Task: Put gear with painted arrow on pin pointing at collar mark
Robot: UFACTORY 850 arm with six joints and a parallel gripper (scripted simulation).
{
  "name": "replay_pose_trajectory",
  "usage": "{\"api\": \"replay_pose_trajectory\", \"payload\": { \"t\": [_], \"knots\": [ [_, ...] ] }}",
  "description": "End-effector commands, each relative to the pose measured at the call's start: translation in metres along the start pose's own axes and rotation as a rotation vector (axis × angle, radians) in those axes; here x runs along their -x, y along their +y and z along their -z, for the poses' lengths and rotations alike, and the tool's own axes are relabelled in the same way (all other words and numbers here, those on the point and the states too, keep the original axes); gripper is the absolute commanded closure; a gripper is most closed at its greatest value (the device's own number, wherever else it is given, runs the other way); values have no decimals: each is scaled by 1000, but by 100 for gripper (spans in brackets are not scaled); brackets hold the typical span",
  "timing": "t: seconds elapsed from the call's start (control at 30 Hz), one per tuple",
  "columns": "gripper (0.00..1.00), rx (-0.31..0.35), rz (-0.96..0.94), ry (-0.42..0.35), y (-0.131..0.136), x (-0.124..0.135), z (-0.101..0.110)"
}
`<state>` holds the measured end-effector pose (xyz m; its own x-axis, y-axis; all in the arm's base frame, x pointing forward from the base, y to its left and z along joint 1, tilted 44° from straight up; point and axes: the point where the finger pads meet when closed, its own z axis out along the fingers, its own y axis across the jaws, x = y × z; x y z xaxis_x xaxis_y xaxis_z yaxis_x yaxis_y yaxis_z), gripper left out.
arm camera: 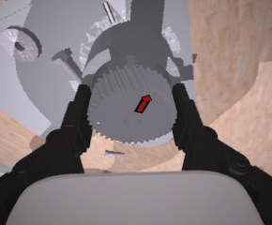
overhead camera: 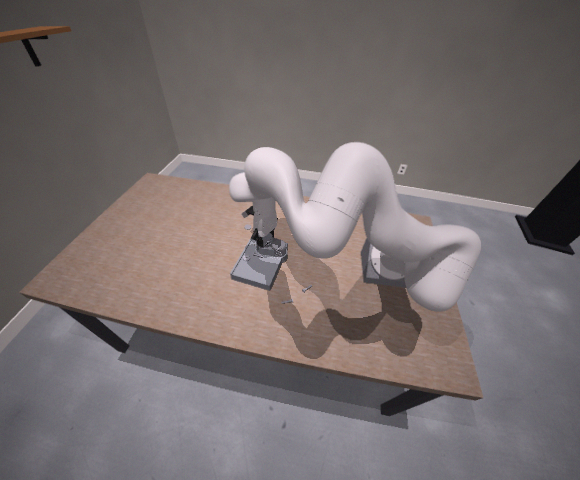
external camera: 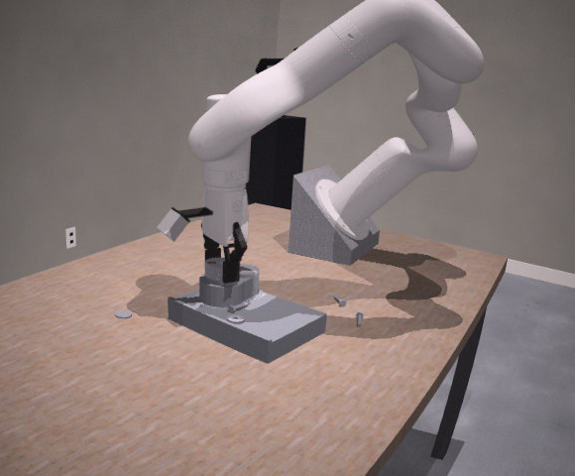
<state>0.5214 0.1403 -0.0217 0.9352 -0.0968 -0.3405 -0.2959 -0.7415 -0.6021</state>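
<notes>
The gripper (arm camera: 132, 110) is clamped on the gear (arm camera: 132, 107), one black finger (arm camera: 79, 117) against the toothed rim on each side. The gear face carries a red arrow (arm camera: 143, 104); in the wrist view the arrow points up and to the right.

The gear is directly above the case (external camera: 278, 327), over the raised round collar (external camera: 216, 293) at the case's far-left end. In the exterior view the gear sits just over the collar top, with a red patch visible on its upper face. Whether the gear touches the collar or is fully down cannot be determined. The pin is hidden beneath the gear and the gripper; the collar mark shows as a pale strip beyond the gear.

The case is a flat grey block lying on the desk (external camera: 98, 400), near the middle of it. A washer (external camera: 235, 319) and a bolt (external camera: 238, 306) lie on the case top, beside the collar.

Loose items on the desk:
- two bolts (external camera: 339, 300) (external camera: 359, 318) to the right of the case, near each other;
- a small grey disc (external camera: 123, 313) to the left of the case.

The arm is mounted on a grey wedge base (external camera: 305, 225) at the far side of the desk, well apart from the case. The wrist is vertical, the gripper pointing straight down.
</notes>
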Motion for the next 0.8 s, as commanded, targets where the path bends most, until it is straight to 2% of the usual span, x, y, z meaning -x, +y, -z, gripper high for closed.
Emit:
{"api": "replay_pose_trajectory", "payload": {
  "t": [0.0,0.37,0.4,0.77],
  "knots": [
    [100,0,1,2,0,-1,1],
    [100,0,1,2,0,-1,1],
    [0,0,1,2,0,-1,1],
    [0,0,1,2,0,-1,1]
  ]
}}
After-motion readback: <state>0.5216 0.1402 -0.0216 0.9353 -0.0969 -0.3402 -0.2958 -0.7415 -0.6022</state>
